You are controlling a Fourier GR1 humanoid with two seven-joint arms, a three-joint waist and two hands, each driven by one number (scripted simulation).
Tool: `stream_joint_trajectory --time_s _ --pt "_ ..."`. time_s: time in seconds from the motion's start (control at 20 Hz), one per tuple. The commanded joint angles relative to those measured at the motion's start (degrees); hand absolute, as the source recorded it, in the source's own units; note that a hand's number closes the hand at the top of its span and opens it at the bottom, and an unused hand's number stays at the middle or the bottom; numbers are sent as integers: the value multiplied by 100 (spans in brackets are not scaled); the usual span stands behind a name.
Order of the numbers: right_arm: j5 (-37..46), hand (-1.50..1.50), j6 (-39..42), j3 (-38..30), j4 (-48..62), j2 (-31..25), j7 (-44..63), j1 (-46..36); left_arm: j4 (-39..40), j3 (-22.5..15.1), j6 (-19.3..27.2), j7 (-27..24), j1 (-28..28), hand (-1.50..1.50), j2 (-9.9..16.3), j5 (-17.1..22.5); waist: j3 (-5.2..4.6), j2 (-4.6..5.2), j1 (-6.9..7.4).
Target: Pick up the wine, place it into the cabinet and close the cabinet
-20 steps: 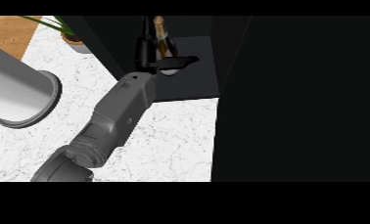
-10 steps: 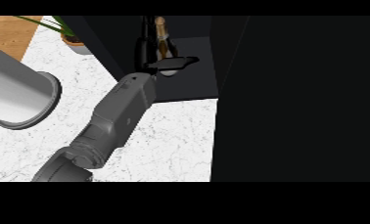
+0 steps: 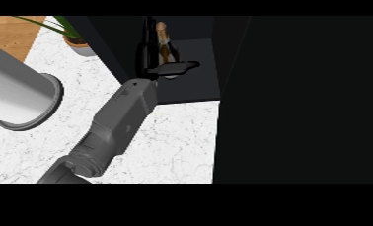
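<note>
The wine bottle [image 3: 165,38] stands slightly tilted inside the black cabinet [image 3: 191,84], its brownish neck pointing towards the back. My left hand [image 3: 172,68] reaches into the cabinet and sits at the bottle's lower part, hiding its base. The hand's thumb sticks out to the right, in front of the bottle, and its fingers point to the back, along the bottle's left side. The grey left forearm [image 3: 124,114] runs from the lower left up to the cabinet's opening. My right hand does not show.
A wide black panel [image 3: 299,101], seemingly the cabinet's open door, fills the right half. A grey round vessel [image 3: 22,99] lies at the left on the white marble counter [image 3: 175,146]. A potted plant [image 3: 76,45] stands at the back left.
The left hand has slipped back a little towards me at the bottle's base. The bottle has kept its place in the cabinet.
</note>
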Motion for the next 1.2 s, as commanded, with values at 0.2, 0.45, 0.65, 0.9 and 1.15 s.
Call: stream_joint_trajectory --time_s 0.2,0.45,0.65,0.9,1.15 --pt "177 -150 -310 -17 -384 33 432 -137 -1536 -1529 531 183 1487 -150 3 850 -12 -47 234" --pt "-216 -150 -145 -456 -428 -186 417 -164 -3074 -2876 1640 164 2349 -150 3 1267 -9 -28 316" --pt "131 -150 -198 -209 -576 -63 235 149 -4452 -3329 2421 760 2870 -150 3 774 -4 -59 487" --pt "131 -150 -136 -165 -536 -97 195 253 -5705 -3609 2405 574 4092 -150 302 470 -7 -39 496" --pt "-203 -150 -89 -518 -555 -265 231 155 -7049 -3882 3265 1127 4591 -150 453 76 -4 -25 467"
